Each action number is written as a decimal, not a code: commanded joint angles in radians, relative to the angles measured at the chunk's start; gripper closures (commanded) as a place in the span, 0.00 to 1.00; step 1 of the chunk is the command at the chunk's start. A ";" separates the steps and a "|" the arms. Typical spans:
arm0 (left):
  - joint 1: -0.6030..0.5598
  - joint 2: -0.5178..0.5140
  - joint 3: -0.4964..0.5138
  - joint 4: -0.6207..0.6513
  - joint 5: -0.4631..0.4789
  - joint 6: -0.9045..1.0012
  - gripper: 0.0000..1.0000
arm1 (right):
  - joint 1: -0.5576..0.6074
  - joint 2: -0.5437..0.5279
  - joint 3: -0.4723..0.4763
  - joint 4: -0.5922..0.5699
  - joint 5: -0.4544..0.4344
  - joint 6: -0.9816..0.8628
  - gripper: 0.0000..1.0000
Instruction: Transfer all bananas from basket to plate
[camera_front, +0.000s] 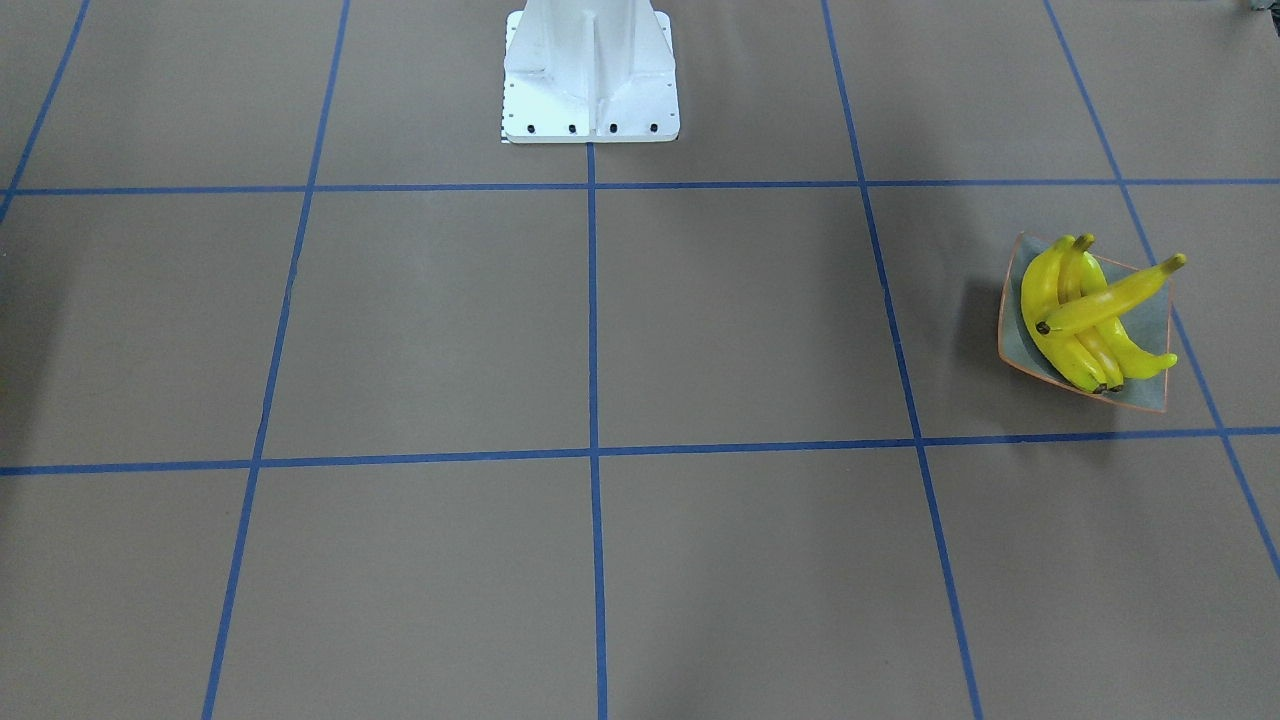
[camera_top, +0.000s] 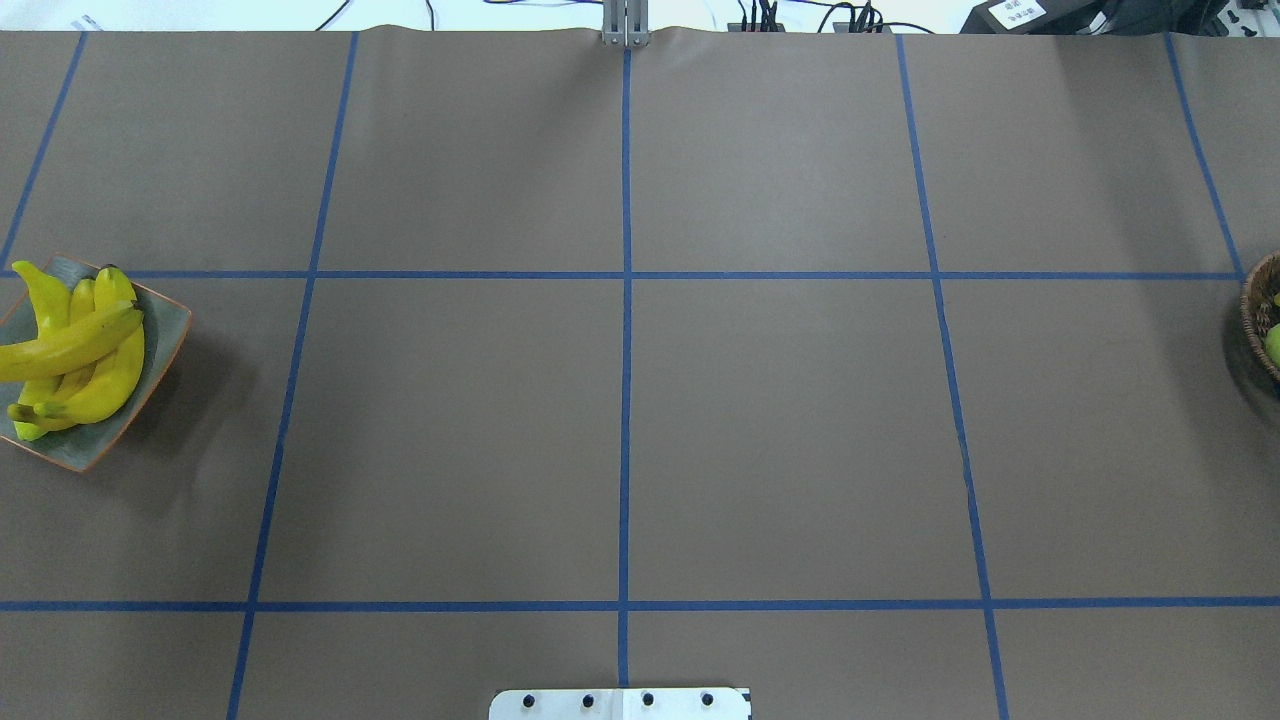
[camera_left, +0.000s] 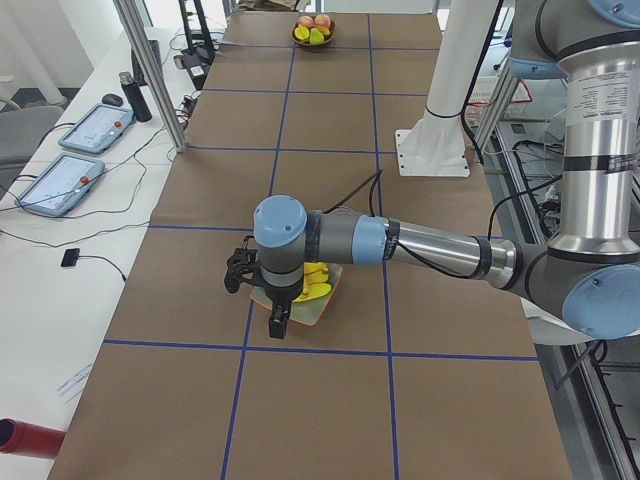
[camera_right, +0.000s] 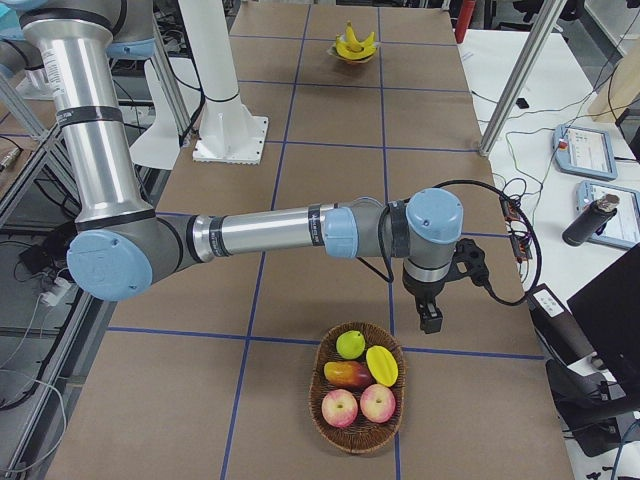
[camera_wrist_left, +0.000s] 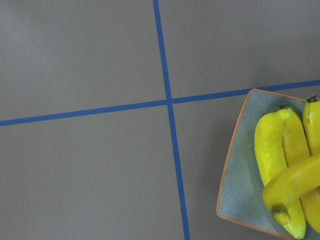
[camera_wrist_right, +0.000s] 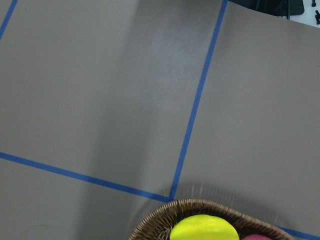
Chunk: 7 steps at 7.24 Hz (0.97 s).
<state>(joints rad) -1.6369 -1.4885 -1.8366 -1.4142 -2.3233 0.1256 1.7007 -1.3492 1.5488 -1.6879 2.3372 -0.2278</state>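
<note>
Several yellow bananas (camera_front: 1085, 315) (camera_top: 85, 360) (camera_wrist_left: 280, 150) lie piled on the square grey-green plate (camera_front: 1012, 335) (camera_top: 165, 325) (camera_wrist_left: 240, 165), one lying crosswise on top of the others. The plate sits at the table's end on my left side. My left gripper (camera_left: 276, 328) hangs just over the plate's (camera_left: 305, 312) outer edge, beside the bananas (camera_left: 318, 280); I cannot tell whether it is open or shut. At the opposite end, my right gripper (camera_right: 430, 320) hovers just beyond the wicker basket (camera_right: 314, 395) (camera_top: 1250, 310) (camera_wrist_right: 165, 220); its state cannot be told either.
The basket holds two red apples (camera_right: 358, 405), a green fruit (camera_right: 349, 344), a yellow fruit (camera_right: 382, 365) (camera_wrist_right: 204, 229) and a reddish one. The white robot base (camera_front: 590, 75) stands mid-table. Tablets, cables and a bottle lie on side benches.
</note>
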 joint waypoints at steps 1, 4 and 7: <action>-0.009 0.046 -0.021 0.000 0.002 0.003 0.00 | 0.024 -0.014 0.022 -0.044 -0.010 -0.008 0.00; -0.006 0.089 -0.067 -0.003 0.002 0.009 0.00 | 0.014 -0.093 0.054 -0.012 -0.045 0.013 0.00; -0.004 0.106 -0.062 -0.003 0.002 0.011 0.00 | -0.096 -0.096 0.019 0.026 -0.088 0.099 0.00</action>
<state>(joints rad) -1.6418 -1.3870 -1.9003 -1.4173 -2.3209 0.1362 1.6401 -1.4437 1.5802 -1.6813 2.2694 -0.1572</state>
